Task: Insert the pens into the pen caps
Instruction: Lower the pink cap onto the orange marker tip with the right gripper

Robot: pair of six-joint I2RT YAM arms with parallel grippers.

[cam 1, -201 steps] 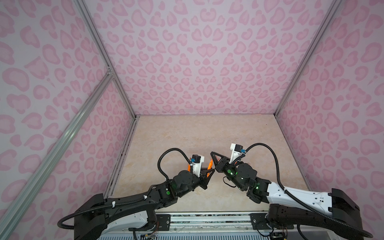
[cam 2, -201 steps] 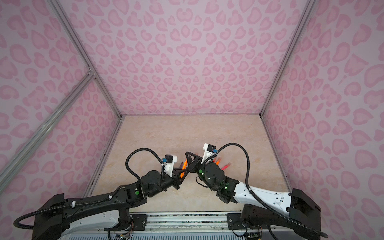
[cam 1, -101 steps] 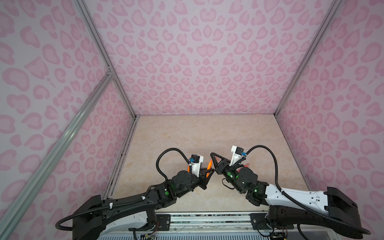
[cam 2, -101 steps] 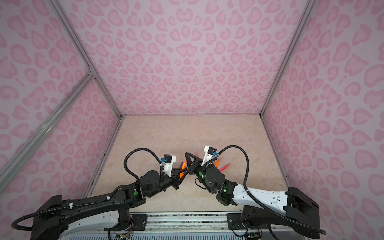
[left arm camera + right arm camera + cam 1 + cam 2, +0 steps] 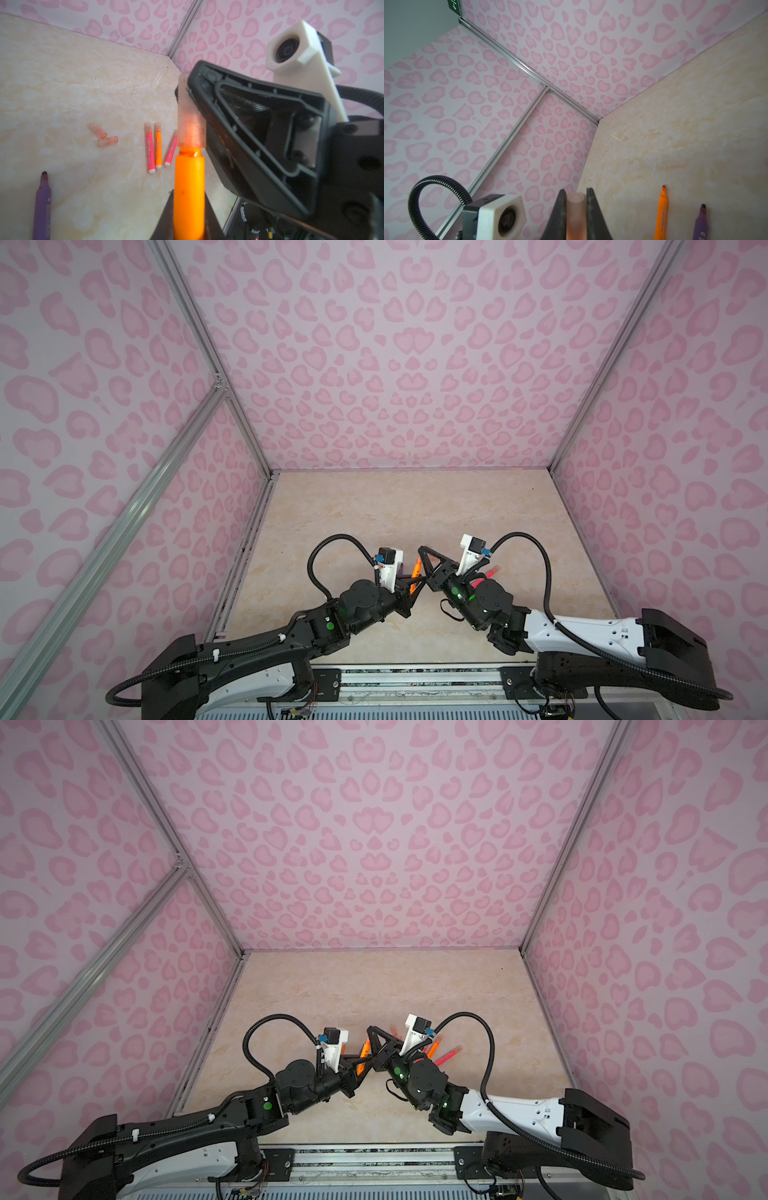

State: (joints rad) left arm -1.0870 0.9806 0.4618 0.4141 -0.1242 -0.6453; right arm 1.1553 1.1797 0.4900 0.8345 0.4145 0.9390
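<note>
Orange pen, pinched in the left pincer, should press straight, coaxially, into the cap the right pincer pinches.

White print on purple pen, poss. a "C"; rest illegible.

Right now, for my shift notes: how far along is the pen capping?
Done: three capped pens lie together. In hand: the left claw holds an orange pen whose tip is partway inside a cap pinched by the right claw, not fully seated. Left: a bare orange pen and a purple pen, with two loose caps.
</note>
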